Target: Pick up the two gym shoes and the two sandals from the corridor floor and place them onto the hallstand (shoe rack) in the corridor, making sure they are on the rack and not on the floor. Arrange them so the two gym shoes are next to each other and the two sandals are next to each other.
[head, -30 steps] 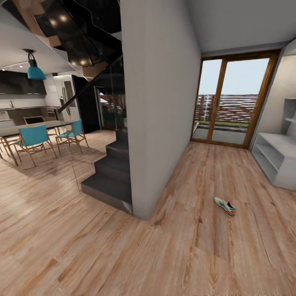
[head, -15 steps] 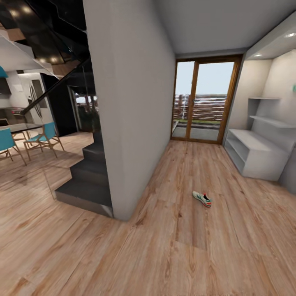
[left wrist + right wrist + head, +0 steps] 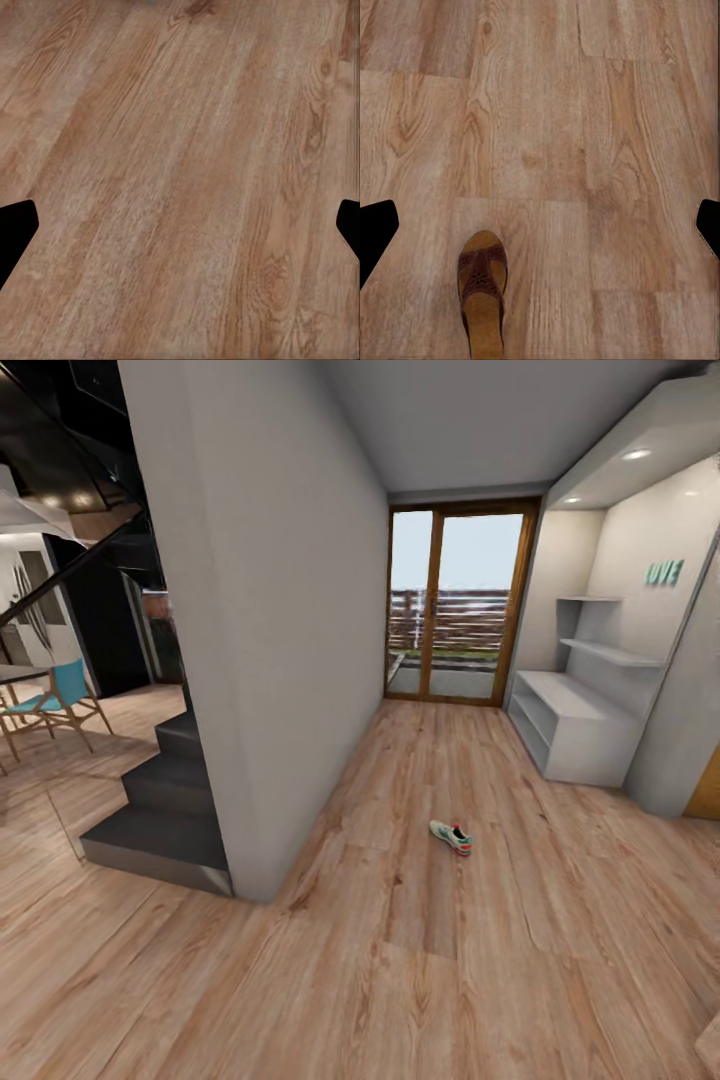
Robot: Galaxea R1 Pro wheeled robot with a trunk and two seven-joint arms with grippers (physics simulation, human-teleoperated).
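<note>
White lace-up gym shoe (image 3: 451, 837) with green stripes lies alone on the light brown wood-plank corridor floor (image 3: 480, 980), well apart from the light-grey hallstand (image 3: 572, 728). Brown leather sandal (image 3: 482, 303) lies beneath the spread, empty right gripper (image 3: 540, 232); left gripper (image 3: 180, 232) likewise released

Gym shoe (image 3: 451, 837) and sandal (image 3: 482, 300) lie on floor (image 3: 400, 980).
</note>
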